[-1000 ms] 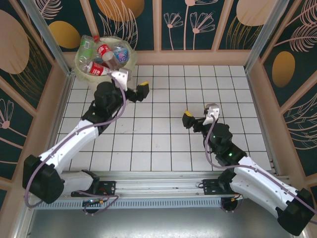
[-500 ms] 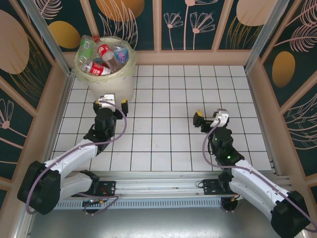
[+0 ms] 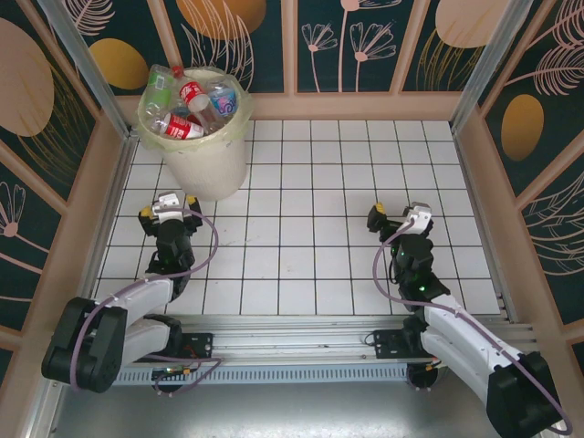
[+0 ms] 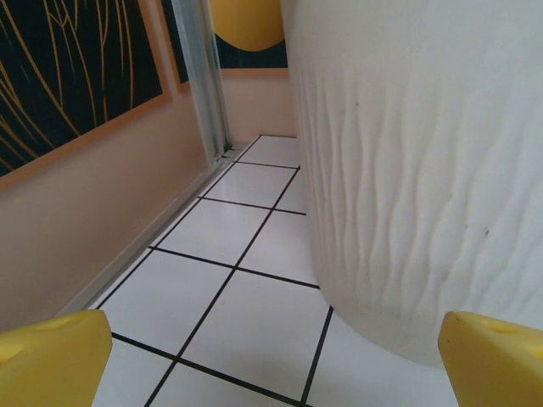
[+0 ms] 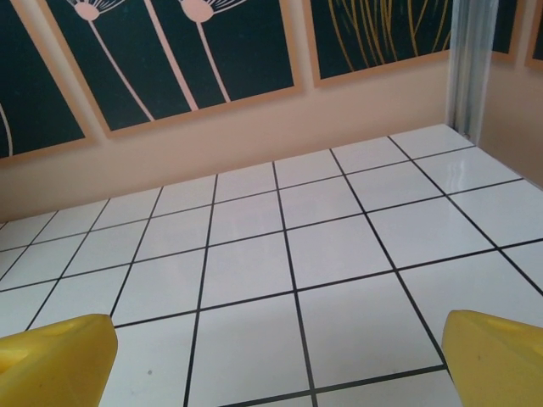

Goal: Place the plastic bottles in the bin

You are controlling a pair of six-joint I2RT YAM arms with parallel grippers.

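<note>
- Top external view: the bin, round and cream-white with a pale yellow bag as liner, stands at the far left corner of the white tiled surface.
- Plastic bottles: heaped inside the bin, up to its rim and above it. Red and blue labels show among clear bodies. I cannot tell the count.
- My left jaws, top external view: low over the surface on the near side of the bin, close to it and not touching.
- Left wrist view: my left pads, yellow, sit at the bottom corners, spread wide with nothing between them. The bin's rippled wall rises just ahead to the right, and tiles run along a metal rail on the left.
- My right jaws, top external view: over the right half of the surface, well apart from the bin.
- Right wrist view: my right pads are spread wide and hold nothing. Tiles stretch ahead to the patterned back wall.
</note>
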